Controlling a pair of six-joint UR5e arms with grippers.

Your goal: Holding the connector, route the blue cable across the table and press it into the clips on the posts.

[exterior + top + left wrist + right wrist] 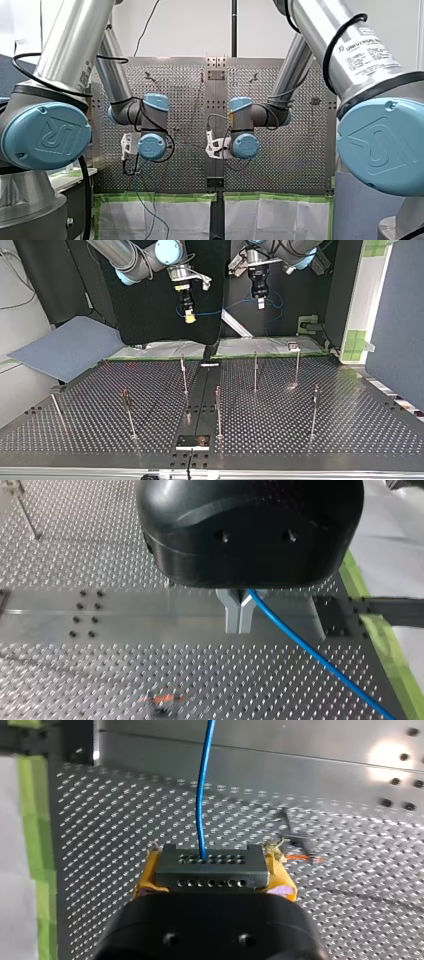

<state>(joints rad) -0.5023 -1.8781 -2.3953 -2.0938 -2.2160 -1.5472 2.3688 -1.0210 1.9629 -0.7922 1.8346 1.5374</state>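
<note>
Pointing downward, my right pincer (189, 317) clamps the connector (210, 867).

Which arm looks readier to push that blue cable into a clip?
Probably my left gripper: its metal fingers pinch the blue cable itself. My right gripper is busy holding the connector between its yellow pads.

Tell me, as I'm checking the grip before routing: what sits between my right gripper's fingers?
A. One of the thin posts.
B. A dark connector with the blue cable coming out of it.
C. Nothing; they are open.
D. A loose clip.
B: in the right wrist view my right gripper has its yellow pads clamped on the dark connector, with the blue cable leaving its face.
</note>
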